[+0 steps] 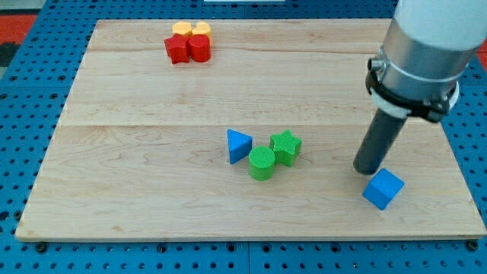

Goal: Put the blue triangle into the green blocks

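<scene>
The board [152, 91] is pale wood and lies on a blue perforated base [30, 76]. The arm [426, 53] comes in over the board's right edge from the view's top right and ends in a dark rod [380, 141]. My tip [366, 170] rests on the board near the bottom right corner. It is a bare rod end with nothing to open or close, and it grasps nothing.

A blue cube [383, 188] sits just below and right of the tip, very close; whether the two touch cannot be told.

The blue triangle [238, 145] lies near the middle of the board, a little toward the bottom edge, well to the left of the tip. Just to its right is the green cylinder [262, 163], with at most a thin gap between them. The green star [286, 147] touches the cylinder on its upper right side. The triangle is at the left end of this small group, beside the green blocks, not between them.

Close to the top edge, left of centre, four blocks cluster tightly: two yellow blocks [191, 30] behind, whose shapes cannot be made out, and two red blocks [188, 49] in front of them.
</scene>
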### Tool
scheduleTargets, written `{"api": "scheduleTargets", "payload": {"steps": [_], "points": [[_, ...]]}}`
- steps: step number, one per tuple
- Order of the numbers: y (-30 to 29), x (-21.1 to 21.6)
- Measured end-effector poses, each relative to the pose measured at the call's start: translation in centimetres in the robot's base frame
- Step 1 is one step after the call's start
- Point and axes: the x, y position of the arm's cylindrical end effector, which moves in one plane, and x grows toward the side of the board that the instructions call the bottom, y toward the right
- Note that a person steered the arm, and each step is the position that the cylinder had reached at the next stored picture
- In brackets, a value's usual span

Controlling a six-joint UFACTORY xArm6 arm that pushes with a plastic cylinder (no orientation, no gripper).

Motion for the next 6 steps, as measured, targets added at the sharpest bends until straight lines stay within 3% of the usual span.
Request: {"api": "scheduleTargets", "payload": {"steps": [1, 2, 3, 4, 6], "points": [[-6.9, -7.6], [-18.5, -7.9], [-20.6, -3.6], [-19.0, 0.5], [-15.3, 0.5]]}}
